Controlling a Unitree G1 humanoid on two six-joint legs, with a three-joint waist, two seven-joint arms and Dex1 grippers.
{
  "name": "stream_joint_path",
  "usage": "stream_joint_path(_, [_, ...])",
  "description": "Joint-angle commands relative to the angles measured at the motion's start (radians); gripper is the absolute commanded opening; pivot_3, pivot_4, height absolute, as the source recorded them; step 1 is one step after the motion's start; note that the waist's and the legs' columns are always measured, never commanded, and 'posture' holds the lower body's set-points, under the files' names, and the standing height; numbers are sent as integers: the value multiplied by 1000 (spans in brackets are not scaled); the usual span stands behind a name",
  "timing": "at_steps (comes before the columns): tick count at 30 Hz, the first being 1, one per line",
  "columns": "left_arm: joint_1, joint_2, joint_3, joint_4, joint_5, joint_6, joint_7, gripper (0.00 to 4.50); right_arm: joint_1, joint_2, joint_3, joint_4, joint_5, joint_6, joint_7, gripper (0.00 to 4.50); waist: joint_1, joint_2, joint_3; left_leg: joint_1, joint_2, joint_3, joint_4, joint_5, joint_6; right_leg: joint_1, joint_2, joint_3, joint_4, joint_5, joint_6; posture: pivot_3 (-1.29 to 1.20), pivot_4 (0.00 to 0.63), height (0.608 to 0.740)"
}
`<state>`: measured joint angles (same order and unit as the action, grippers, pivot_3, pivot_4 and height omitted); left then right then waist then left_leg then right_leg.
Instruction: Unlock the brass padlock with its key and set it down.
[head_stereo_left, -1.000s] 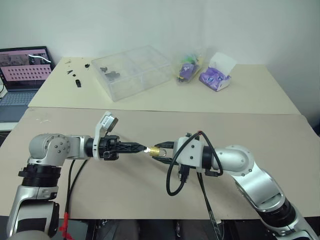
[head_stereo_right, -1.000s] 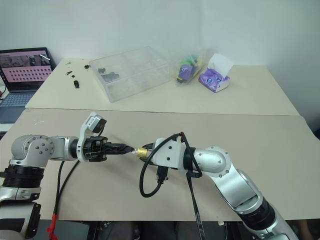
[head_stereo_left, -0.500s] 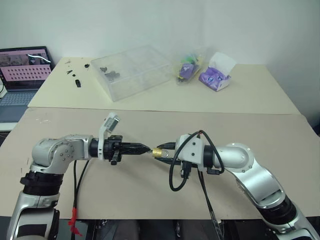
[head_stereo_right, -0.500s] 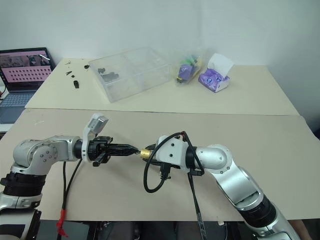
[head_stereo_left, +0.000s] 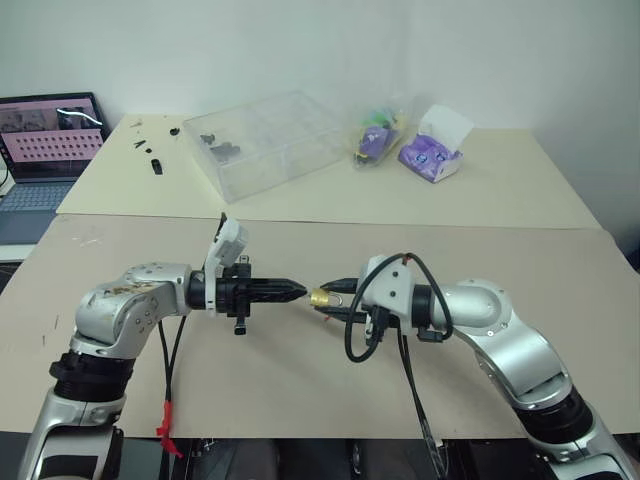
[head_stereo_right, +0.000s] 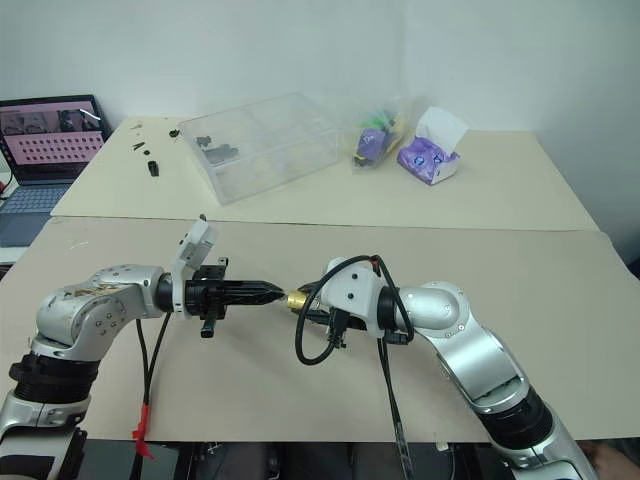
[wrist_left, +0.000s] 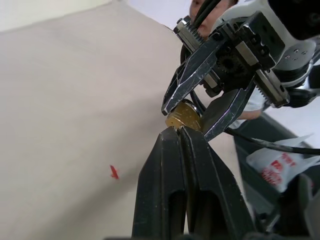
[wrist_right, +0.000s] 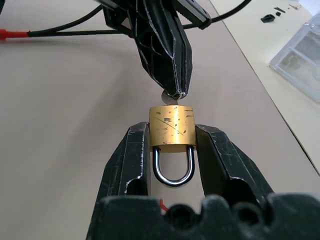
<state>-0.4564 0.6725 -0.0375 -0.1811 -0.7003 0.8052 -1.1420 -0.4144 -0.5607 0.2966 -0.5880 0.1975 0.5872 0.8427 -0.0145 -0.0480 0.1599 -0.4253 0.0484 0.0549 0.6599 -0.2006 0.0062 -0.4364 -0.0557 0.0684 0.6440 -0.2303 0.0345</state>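
The brass padlock (wrist_right: 173, 127) hangs above the tan table between the two arms, its silver shackle (wrist_right: 173, 167) looking closed and pointing back toward the right wrist. My right gripper (wrist_right: 173, 132) is shut on the sides of its body. A small silver key (wrist_right: 168, 97) sticks out of the padlock's far face. My left gripper (head_stereo_left: 298, 292) is shut on that key, its fingertips (wrist_left: 176, 134) pressed together right at the lock (wrist_left: 183, 114). Both grippers lie about level and meet tip to tip (head_stereo_right: 290, 297).
At the back stand a clear plastic box (head_stereo_left: 265, 143), a bag of items (head_stereo_left: 375, 135), a purple tissue box (head_stereo_left: 432, 150), small black parts (head_stereo_left: 150, 155) and a laptop (head_stereo_left: 45, 140). A red speck (wrist_left: 114, 172) lies on the table below the grippers.
My left gripper has rolled about its own axis while pinching the key, and its wrist camera now sits on top. Both hands stay in about the same place; the padlock remains held.
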Motion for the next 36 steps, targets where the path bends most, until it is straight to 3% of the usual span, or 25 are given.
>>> stream_joint_path(1, [9,-18,-43,-19,54,-69,5,74,-37,37,-29,-65,66,-15,-1,935,0,0,0,0,0,0,0,0,0,0,0,0,0,0,0,0,150,740])
stream_joint_path(7, [10,-20,-51,-8,69,-85,0,74,-38,35,-28,-63,67,-11,-1,935,0,0,0,0,0,0,0,0,0,0,0,0,0,1,1,0,150,740])
stream_joint_path(12, [-44,-21,5,26,-69,138,29,74,-34,32,-22,-62,56,-20,-2,935,-1,0,0,0,0,0,0,0,0,0,0,0,1,0,3,0,150,740])
stream_joint_path(15, [-57,-16,14,33,-93,179,22,751,-34,33,-21,-60,54,-21,-2,935,-2,0,0,0,0,-1,0,0,0,0,0,0,1,-2,6,0,150,740])
stream_joint_path(21, [-100,10,38,74,-151,313,10,2805,-34,33,-18,-60,48,-25,1,935,-2,0,0,0,0,-1,0,0,0,0,1,0,1,-1,5,0,150,740])
stream_joint_path(29, [-199,27,118,231,-300,577,-5,2805,-35,27,-7,-47,27,-53,0,935,-4,0,0,0,0,-1,0,0,0,0,1,0,2,-1,5,0,150,740])
stream_joint_path(36, [-217,10,174,248,-383,746,56,2805,-35,23,-6,-45,22,-61,-4,935,-4,0,0,0,0,-2,0,0,0,0,1,0,2,-1,5,0,150,740])
